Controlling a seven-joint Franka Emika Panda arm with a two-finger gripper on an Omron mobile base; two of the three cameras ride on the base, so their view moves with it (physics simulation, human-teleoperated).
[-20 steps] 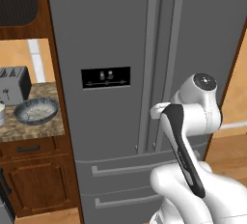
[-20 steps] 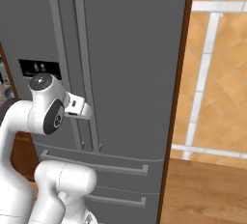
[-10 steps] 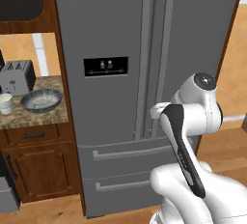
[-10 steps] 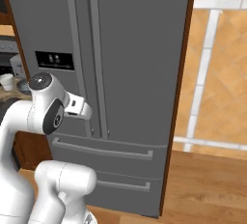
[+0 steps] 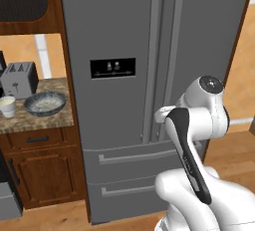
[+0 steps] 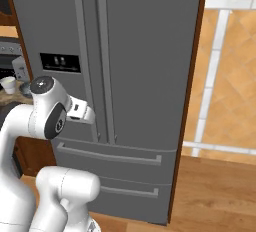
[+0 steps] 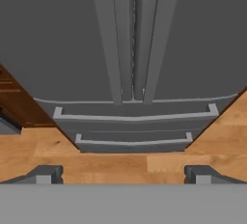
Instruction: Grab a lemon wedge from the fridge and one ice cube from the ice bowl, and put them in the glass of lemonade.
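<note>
Fridge (image 5: 124,36), tall, grey, French-door type: fills the middle of the left base view, long axis upright, doors shut, front face turned toward the cameras. Two long vertical handles (image 5: 162,60) side by side at centre, black dispenser panel (image 5: 113,68) on the left-hand door, two drawers (image 5: 134,173) stacked below. Seen again at left and centre of the right base view (image 6: 145,51), and from the hand view (image 7: 58,35) with handles running up the middle.

Wide shallow grey-blue speckled ice bowl (image 5: 45,103) at mid left, on a brown speckled counter (image 5: 35,120), beside the fridge's side. Small whitish tumbler of lemonade (image 5: 7,106) just left of it; grey toaster (image 5: 19,79) behind. Whether tumbler and bowl touch, hard to say at this size.

Gripper (image 7: 123,175) at bottom of the hand view, dark fingertips (image 7: 46,175) spread fully apart, holding nothing, well apart from the fridge, over wooden floor (image 7: 120,162).
</note>
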